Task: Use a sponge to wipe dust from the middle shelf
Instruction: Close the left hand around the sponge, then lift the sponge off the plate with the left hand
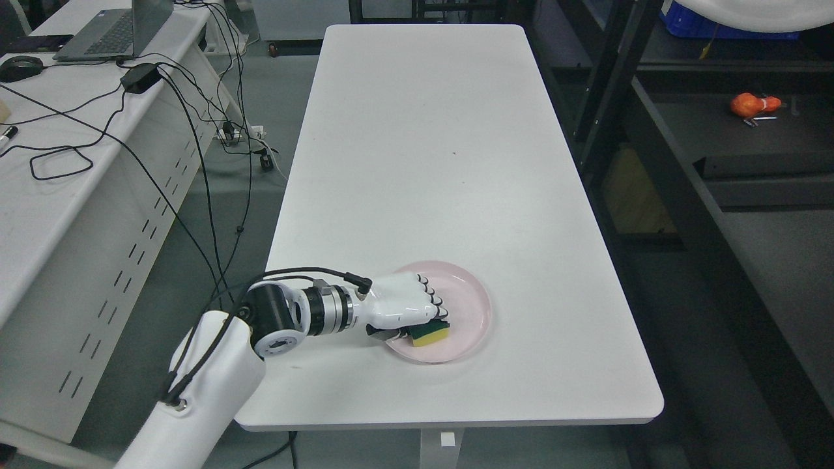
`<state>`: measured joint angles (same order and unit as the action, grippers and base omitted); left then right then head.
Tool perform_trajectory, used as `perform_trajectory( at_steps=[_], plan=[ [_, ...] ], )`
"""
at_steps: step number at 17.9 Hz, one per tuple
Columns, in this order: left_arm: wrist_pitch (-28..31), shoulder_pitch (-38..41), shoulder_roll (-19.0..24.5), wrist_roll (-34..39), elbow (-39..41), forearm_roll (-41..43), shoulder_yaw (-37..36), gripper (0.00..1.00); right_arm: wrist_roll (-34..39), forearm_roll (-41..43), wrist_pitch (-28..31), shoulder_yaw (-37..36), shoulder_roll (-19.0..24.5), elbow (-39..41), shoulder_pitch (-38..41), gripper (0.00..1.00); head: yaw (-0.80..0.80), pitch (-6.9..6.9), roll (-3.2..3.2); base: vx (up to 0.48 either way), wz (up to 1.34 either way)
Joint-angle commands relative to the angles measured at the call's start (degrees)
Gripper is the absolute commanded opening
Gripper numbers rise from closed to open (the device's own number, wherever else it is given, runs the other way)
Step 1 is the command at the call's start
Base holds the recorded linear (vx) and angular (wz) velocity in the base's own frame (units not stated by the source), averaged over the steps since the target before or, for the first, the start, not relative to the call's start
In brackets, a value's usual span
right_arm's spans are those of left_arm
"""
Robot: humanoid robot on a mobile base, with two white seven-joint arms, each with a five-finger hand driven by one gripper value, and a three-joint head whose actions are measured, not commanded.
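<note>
The robot's left hand [405, 306] reaches over a pink plate [472, 306] on the white desk [430, 143], fingers curled around a yellow-and-green sponge [431, 333] lying in the plate.

no readable text, label, brand, number or sign shows on anything in view.

Left arm comes in from lower left, white forearm angled up, black-and-silver wrist level. Left hand [404, 305] lies palm down, knuckles up, fingers [435, 306] curled over and closed in a grasp. Right arm out of sight.
</note>
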<state>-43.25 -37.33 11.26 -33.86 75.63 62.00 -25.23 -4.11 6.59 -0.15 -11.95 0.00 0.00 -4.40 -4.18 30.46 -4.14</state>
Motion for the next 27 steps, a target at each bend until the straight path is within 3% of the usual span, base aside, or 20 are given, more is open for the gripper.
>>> perform_trajectory(
  at_steps=[1,4,9,11,12,17,23,27],
  plan=[
    [-1.8,3.2,-3.3,-0.7,-1.4,-0.3,9.7,0.32,0.0,0.0,4.2,0.0,-1.0,1.0,0.0,1.00,0.00,0.00,0.00,0.000,0.00],
    [-1.8,4.4,-3.5,-0.7,-1.3,-0.7,13.9,0.20,0.0,0.0,4.2,0.0,-1.0,1.0,0.0,1.00,0.00,0.00,0.00,0.000,0.00],
    [-1.8,5.2,-5.5,-0.9,-1.4,-2.6,18.2,0.20,0.0,0.0,4.2,0.0,-1.0,1.0,0.0,1.00,0.00,0.00,0.00,0.000,0.00],
    [-1.8,5.2,-5.2,-0.9,-1.4,-7.1,18.4,0.02,-0.1,0.0,4.2,0.0,-1.0,1.0,0.0,1.00,0.00,0.00,0.00,0.000,0.00],
    [-1.8,5.2,-5.4,-0.9,-1.3,-7.8,18.9,0.00,0.0,0.0,4.2,0.0,-1.0,1.0,0.0,1.00,0.00,0.00,0.00,0.000,0.00],
    [-1.8,2.6,-6.6,-0.5,1.6,-9.8,25.2,0.00,-0.1,0.0,4.2,0.0,-1.0,1.0,0.0,1.00,0.00,0.00,0.00,0.001,0.01],
    [-1.8,-1.7,-6.8,-0.2,9.7,-24.9,29.7,0.00,-0.1,0.0,4.2,0.0,-1.0,1.0,0.0,1.00,0.00,0.00,0.00,0.000,0.00],
    [-1.8,-1.5,-7.0,0.0,13.1,-28.7,31.7,0.01,0.0,0.0,4.3,0.0,-1.0,1.0,0.0,1.00,0.00,0.00,0.00,0.000,0.00]
  ],
)
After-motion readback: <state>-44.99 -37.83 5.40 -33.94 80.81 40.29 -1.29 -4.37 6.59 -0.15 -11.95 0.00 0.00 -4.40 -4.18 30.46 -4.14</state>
